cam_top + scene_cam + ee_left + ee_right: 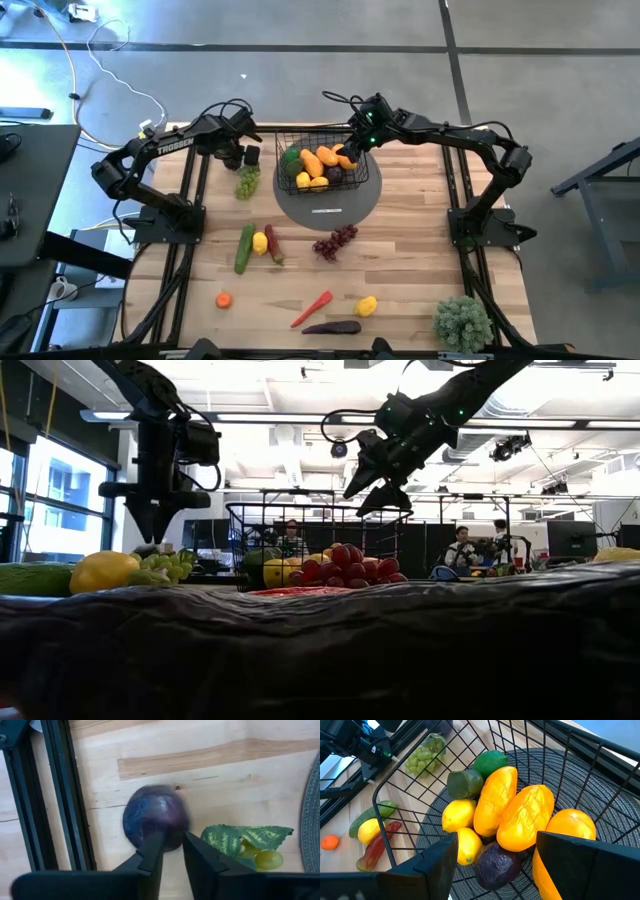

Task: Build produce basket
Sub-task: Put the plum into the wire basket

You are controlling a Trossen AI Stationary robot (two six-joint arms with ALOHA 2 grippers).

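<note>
Black wire-mesh rectangular basket sits on the grey round woven mat at the far middle of the pale wooden table, high view. Inside: yellow lemons, orange pieces, two green pieces, one dark purple piece. Right gripper hangs over the basket's far right corner. Left gripper is low over the table just left of the basket, green grape bunch close by. Loose on the table: green cucumber, yellow lemon and red chilli together; purple grape bunch just in front of the mat; small orange fruit, orange-red carrot, second lemon, purple eggplant nearer the front edge. Bushy green potted plant at the front right corner.

Low view: basket mesh stands behind the purple grapes; right gripper is above its rim, clear of the wire. People sit in the room beyond.

Left wrist view: the two dark fingers stand closed together, only a thin gap, tips against the near side of a round dark purple plum-like fruit that lies on the wood. They do not grip it. Green grapes with a leaf lie just beside.

Right wrist view: fingers spread wide, nothing between them, above the basket contents; dark purple fruit lies below the lemons and orange pieces.
</note>
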